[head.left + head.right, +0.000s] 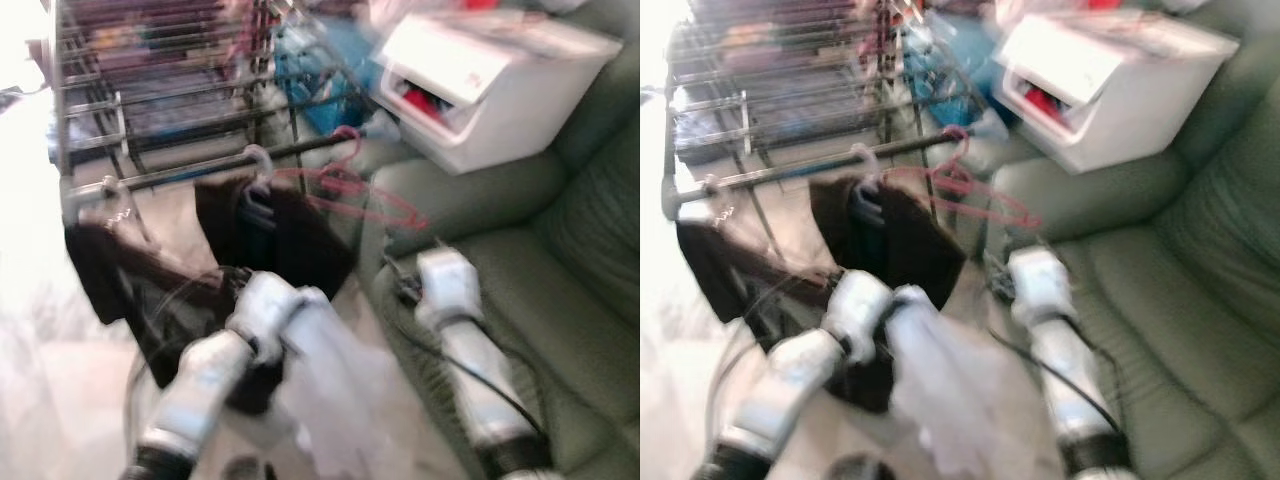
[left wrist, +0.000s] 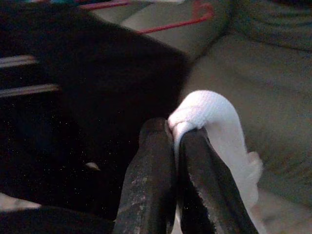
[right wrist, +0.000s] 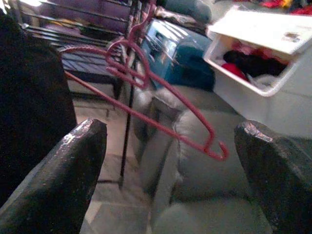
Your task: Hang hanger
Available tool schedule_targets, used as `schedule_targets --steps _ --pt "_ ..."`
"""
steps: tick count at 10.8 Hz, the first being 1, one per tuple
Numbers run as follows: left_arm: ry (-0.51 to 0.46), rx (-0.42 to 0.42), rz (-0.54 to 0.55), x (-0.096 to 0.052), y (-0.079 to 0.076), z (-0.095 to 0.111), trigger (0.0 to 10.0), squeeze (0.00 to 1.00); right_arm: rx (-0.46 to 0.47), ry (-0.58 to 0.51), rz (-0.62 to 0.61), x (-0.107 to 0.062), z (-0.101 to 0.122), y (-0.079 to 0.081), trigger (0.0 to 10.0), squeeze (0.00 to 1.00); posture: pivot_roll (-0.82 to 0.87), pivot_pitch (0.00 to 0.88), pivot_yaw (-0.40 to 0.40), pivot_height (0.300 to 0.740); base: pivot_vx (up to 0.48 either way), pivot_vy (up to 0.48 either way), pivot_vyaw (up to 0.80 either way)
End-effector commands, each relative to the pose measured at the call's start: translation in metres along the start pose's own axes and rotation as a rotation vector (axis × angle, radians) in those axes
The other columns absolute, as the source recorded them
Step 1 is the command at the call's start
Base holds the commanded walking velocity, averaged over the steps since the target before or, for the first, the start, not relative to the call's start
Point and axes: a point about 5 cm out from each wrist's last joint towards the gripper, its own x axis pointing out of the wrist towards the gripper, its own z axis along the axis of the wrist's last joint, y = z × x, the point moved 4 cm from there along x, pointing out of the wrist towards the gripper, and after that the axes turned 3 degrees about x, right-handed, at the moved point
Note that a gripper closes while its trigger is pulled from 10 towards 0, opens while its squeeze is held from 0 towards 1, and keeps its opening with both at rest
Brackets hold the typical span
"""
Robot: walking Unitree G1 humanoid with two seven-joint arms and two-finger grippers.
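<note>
Now, start on the left: the drying rack stands there with dark clothes hanging from its front bar. Your left gripper is low in front of those clothes, and its fingers are squeezed tight on a white cloth. Move along and you see the pink hanger. Its hook is already over the bar, next to the dark clothes, and its long arm sticks out over the green sofa. Your right gripper is near it with its fingers spread wide, holding nothing. Past that, a white box sits on the sofa's back.

Be careful here. The hanger looks tilted, so I think a bump from the open fingers could knock it off the bar. The white cloth might also catch on the dark clothes and tug them. The head pictures are blurry, so aiming is hard.
</note>
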Motion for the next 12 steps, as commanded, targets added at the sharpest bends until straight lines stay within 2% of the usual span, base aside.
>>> schedule_targets --steps 1,2,4,12 --pt "-0.058 0.023 -0.018 0.0062 -0.0049 0.0177 10.0 0.00 -0.014 0.029 -0.035 -0.0062 -0.0083 -0.0138 10.0 0.00 -0.05 0.000 -0.012 0.740 0.371 0.285 0.67" --pt "-0.060 0.024 -0.018 0.0063 -0.0048 0.0180 10.0 0.00 -0.017 0.033 -0.032 -0.0063 -0.0091 -0.0139 10.0 0.00 -0.05 0.000 -0.012 0.740 0.341 0.285 0.67" --pt "-0.057 0.031 -0.017 0.0063 -0.0039 0.0177 10.0 0.00 -0.011 0.039 -0.023 -0.0064 -0.0112 -0.0109 10.0 0.00 -0.05 0.000 -0.012 0.740 0.251 0.000 0.00" --pt "-0.047 0.044 -0.015 0.0071 -0.0055 0.0161 10.0 0.00 -0.042 0.051 -0.017 -0.0068 -0.0135 -0.0188 10.0 0.00 -0.05 0.000 -0.014 0.740 0.000 0.000 0.00"
